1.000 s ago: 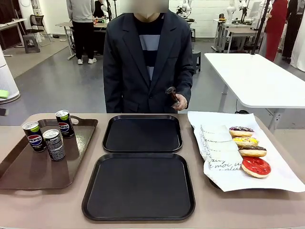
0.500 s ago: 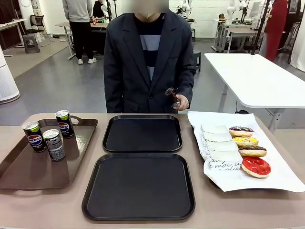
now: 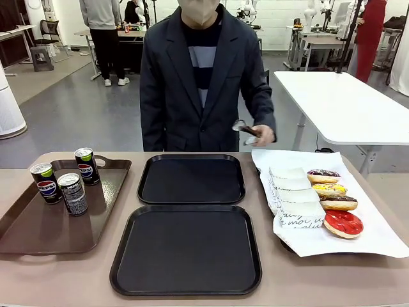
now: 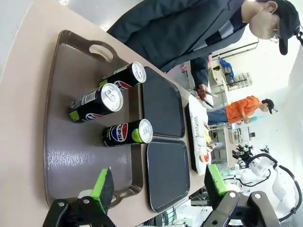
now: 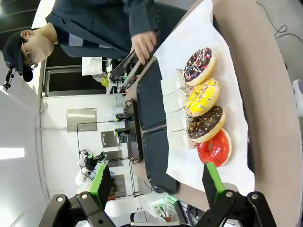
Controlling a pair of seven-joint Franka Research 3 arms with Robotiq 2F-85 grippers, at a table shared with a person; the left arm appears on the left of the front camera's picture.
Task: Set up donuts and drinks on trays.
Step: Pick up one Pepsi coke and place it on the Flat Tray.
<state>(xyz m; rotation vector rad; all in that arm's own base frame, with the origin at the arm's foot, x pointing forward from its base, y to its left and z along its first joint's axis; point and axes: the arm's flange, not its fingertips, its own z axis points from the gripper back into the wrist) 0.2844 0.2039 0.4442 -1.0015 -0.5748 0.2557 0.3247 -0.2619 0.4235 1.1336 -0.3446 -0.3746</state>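
Tongs (image 3: 246,128) swung right, level, toward donuts (image 3: 337,203).

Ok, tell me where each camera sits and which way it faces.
Front: fixed on the robot's side, facing across the black trays to the person; their hand holds tongs.
Left wrist: by the brown tray, along the open left gripper toward three cans.
Right wrist: along the open right gripper toward four donuts.
Shared: both wrist views catch the trays and person.

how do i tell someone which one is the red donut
Find the white paper sheet on the robot's right of the table. The red donut is the nearest in the row lying on it, beside a chocolate-topped donut; it alone has glossy red icing.
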